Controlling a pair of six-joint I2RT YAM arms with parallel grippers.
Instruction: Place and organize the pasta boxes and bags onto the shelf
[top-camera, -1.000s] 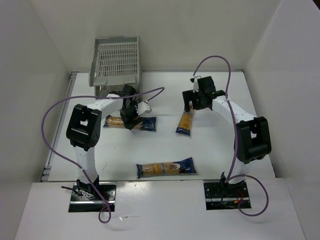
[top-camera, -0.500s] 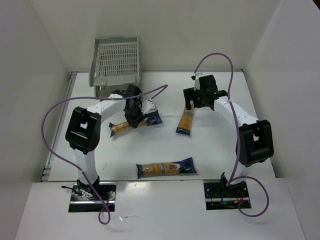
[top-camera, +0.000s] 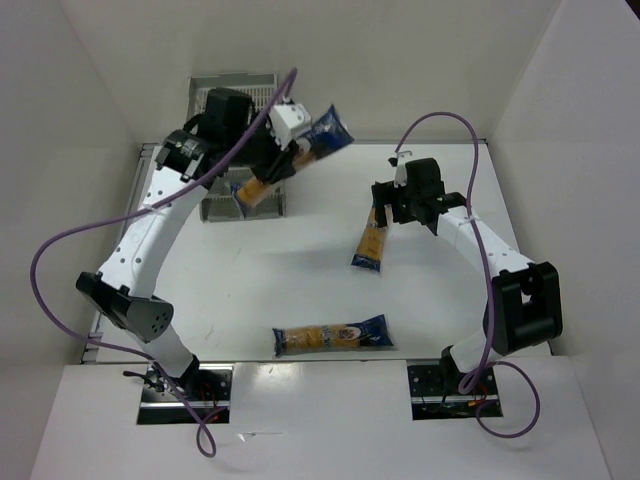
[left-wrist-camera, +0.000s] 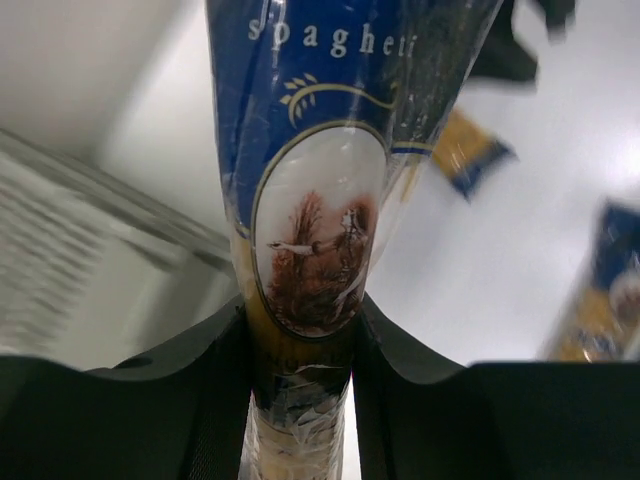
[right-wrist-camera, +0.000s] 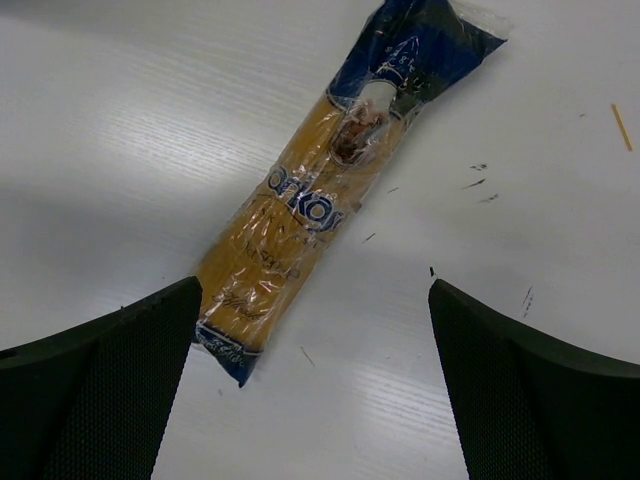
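The left hand (top-camera: 277, 163) was clenched on one spaghetti packet (top-camera: 322, 135), holding it aloft by the shelf (top-camera: 250, 85) at far left. The right hand (top-camera: 383, 213) hung wide open above a second packet (top-camera: 369, 245) on the tabletop (top-camera: 300, 280). A third packet (top-camera: 331, 336) lay nearer, at centre.

The left arm (top-camera: 150, 230) and its raised packet (top-camera: 325, 132) crowd the shelf (top-camera: 245, 82) front. Bare table (top-camera: 250, 285) lies open left and centre; only the far packet (top-camera: 370, 243), under the spread right gripper (top-camera: 383, 213), and the near packet (top-camera: 332, 336) lie flat in the way
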